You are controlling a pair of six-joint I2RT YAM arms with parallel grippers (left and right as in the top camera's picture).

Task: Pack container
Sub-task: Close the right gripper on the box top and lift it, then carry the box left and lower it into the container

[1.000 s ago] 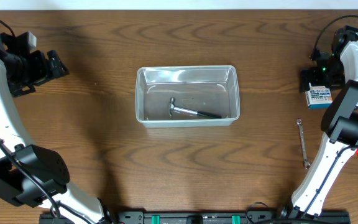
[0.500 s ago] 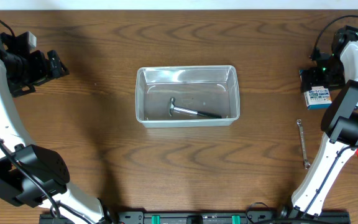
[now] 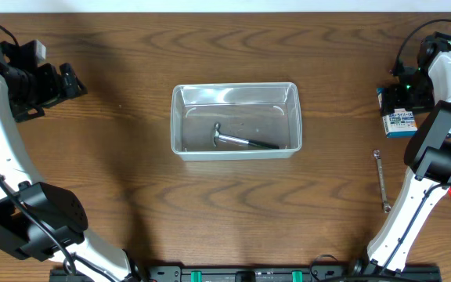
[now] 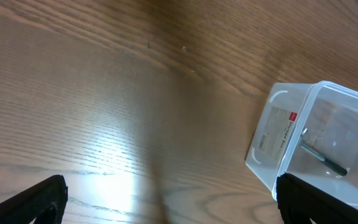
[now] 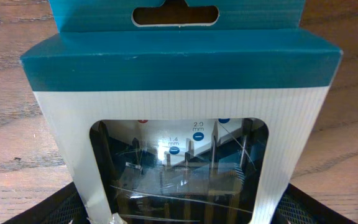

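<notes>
The right pincer has a finger on each side of a blue-and-white box at the far right of the table; whether it presses the box I cannot tell. The left pincer is wide apart and holds nothing. The container stands at the middle of the table, with a hammer lying inside it.

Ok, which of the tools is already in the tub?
The small hammer, lying inside the clear container; the slim wrench and the blue-and-white box are out on the table.
</notes>
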